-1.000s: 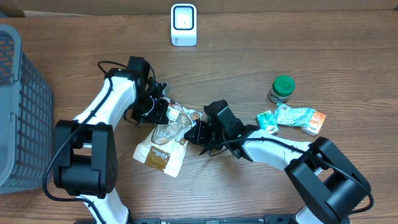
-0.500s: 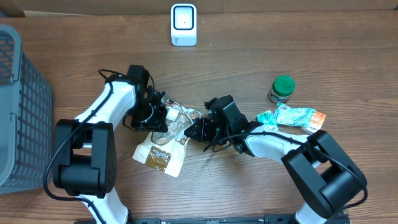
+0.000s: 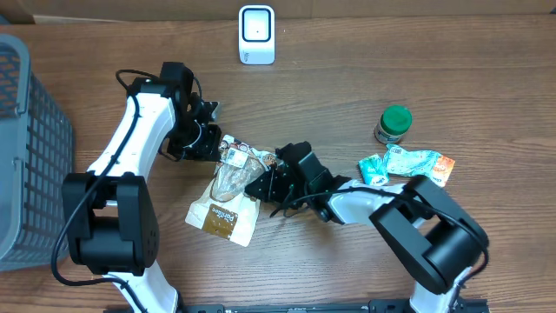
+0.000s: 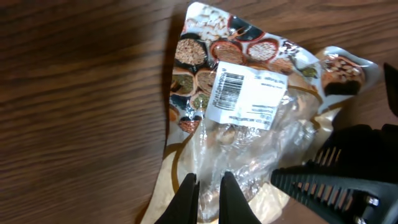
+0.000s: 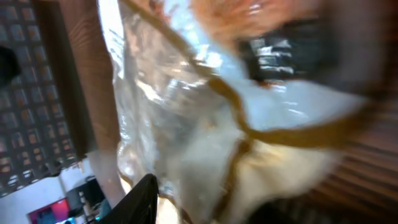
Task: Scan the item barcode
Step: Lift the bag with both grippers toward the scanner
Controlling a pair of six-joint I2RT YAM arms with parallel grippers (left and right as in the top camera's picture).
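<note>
A snack pouch [image 3: 224,209] with a clear window lies mid-table, its barcode label [image 4: 239,93] facing up at the pouch's top end. My left gripper [image 3: 217,148] sits at that top end. In the left wrist view its narrow-set fingers [image 4: 188,198] are shut, held empty above the crinkled clear film [image 4: 267,149]. My right gripper [image 3: 259,185] is at the pouch's right edge, its ribbed finger [image 4: 336,183] beside the film. The right wrist view is blurred, with the pouch [image 5: 205,137] close against one dark finger [image 5: 144,202]. I cannot tell how tightly it closes. The white scanner [image 3: 256,35] stands at the far edge.
A grey mesh basket [image 3: 26,148] fills the left side. A green-lidded jar [image 3: 393,124] and some colourful packets [image 3: 408,165] lie to the right, behind my right arm.
My left gripper moved up and left, and the pouch stayed on the table, its white label still in view. My right gripper slid left along the pouch's edge.
</note>
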